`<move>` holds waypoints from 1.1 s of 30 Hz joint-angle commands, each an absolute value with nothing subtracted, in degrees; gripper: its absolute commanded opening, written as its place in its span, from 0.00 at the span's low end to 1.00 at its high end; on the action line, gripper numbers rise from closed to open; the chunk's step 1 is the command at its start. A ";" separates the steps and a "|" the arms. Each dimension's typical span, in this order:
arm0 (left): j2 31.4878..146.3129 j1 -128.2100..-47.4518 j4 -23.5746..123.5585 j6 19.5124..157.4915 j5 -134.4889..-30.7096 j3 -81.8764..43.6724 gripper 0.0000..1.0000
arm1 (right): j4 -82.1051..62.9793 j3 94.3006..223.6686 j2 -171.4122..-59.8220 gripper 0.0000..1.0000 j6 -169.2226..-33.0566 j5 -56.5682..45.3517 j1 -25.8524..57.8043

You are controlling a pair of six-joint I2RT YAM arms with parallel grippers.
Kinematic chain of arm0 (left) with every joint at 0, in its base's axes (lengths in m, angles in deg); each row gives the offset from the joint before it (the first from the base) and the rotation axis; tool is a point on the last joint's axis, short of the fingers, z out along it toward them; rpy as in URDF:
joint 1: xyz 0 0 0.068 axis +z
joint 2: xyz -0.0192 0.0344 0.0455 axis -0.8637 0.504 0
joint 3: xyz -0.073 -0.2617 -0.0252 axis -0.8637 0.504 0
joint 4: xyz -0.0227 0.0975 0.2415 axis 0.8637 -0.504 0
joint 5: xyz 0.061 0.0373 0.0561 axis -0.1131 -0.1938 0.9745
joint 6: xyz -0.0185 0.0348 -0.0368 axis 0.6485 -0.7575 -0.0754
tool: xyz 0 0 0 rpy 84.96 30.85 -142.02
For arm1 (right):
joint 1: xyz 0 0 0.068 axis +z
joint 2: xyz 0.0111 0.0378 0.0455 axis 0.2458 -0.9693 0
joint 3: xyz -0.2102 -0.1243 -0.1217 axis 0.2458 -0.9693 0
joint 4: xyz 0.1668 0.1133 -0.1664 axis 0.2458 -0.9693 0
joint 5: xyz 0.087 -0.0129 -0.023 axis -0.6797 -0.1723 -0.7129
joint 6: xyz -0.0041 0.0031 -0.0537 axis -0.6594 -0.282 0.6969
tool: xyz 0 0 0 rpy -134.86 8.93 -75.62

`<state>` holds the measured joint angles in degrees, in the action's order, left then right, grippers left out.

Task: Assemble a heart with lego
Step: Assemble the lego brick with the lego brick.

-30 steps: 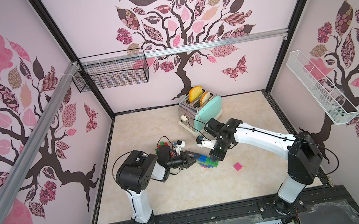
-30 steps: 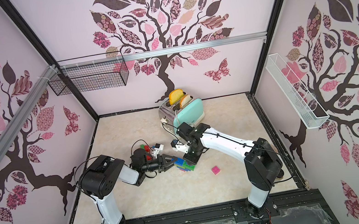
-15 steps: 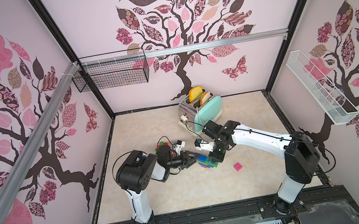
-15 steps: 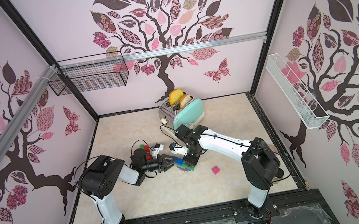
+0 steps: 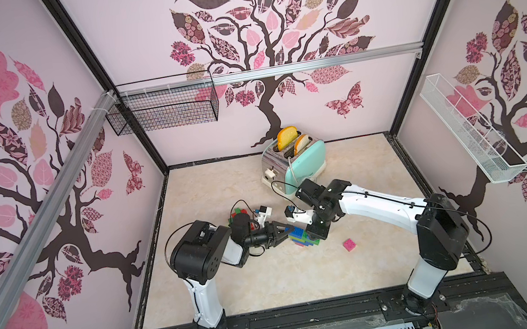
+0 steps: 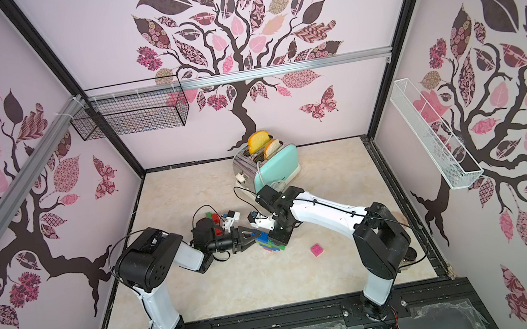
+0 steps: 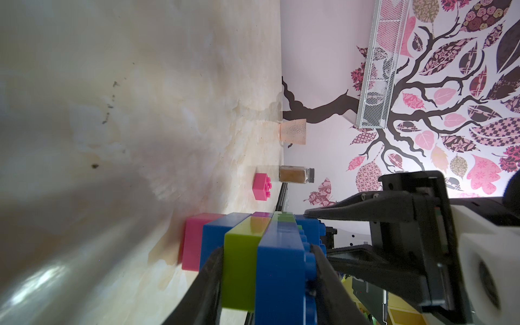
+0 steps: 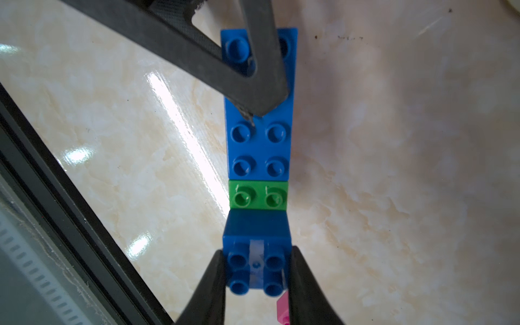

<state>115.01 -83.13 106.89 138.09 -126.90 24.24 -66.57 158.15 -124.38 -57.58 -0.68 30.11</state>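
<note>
The right claw [image 8: 257, 270] is clamped on a small blue brick [image 8: 257, 229], its jaws pressed flat against two opposite sides. The brick is held at the end of the lego stack [image 5: 305, 238], just beside a row of two bare green studs [image 8: 258, 198]; whether it is already seated cannot be told. The left claw [image 7: 267, 267] is closed around the stack's lime and blue layers from 9 o'clock, so the stack is braced near the middle of the desk [image 5: 273, 287]. The step in hand is judged to be the pressing home of the small brick. It is best done by a straight downward push, with the brick's edges lined up square with the long blue brick [image 8: 260, 146] and no twist applied, while the brace is held firm so that the lower layers are not tipped or split. A loose pink brick [image 5: 349, 245] lies at 4 o'clock of the stack, apart from it, and a toaster [image 5: 301, 163] stands at 12 o'clock.
</note>
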 commanded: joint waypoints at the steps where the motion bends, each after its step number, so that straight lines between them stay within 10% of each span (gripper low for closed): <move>1: 114.80 -83.20 106.20 137.11 -126.79 24.87 0.39 | -64.22 155.67 -124.77 0.24 -57.52 4.02 31.64; 33: 114.40 -83.11 106.66 137.23 -126.80 25.12 0.39 | -61.45 152.91 -125.26 0.27 -61.01 -2.80 30.95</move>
<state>114.92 -82.91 107.33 137.28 -126.92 24.51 -63.79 155.75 -123.02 -59.72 -3.87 29.37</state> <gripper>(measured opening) 0.437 0.313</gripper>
